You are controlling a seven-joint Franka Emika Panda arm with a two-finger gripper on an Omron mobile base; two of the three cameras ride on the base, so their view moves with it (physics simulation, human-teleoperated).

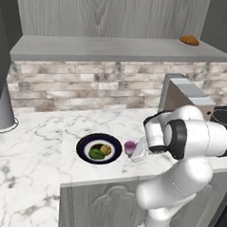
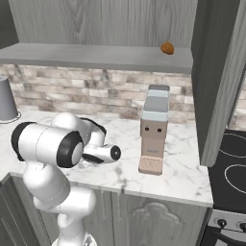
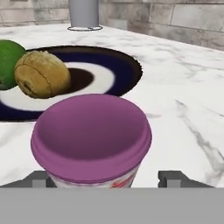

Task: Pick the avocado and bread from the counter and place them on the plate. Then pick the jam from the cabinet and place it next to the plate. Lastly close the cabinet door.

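The jam [image 3: 91, 140] stands on the counter [image 1: 32, 153] just beside the plate [image 1: 82, 144]. The gripper [image 3: 106, 177] fingers seem spread apart beside it; withdraw straight back, avoiding any nudge.

Avocado [image 3: 6, 61] cut by frame edge — jam [image 3: 91, 140] base hidden.

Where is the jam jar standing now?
The jam jar stands upright on the counter, just right of the plate in the left base view, between the pincer fingertips in the hand view.
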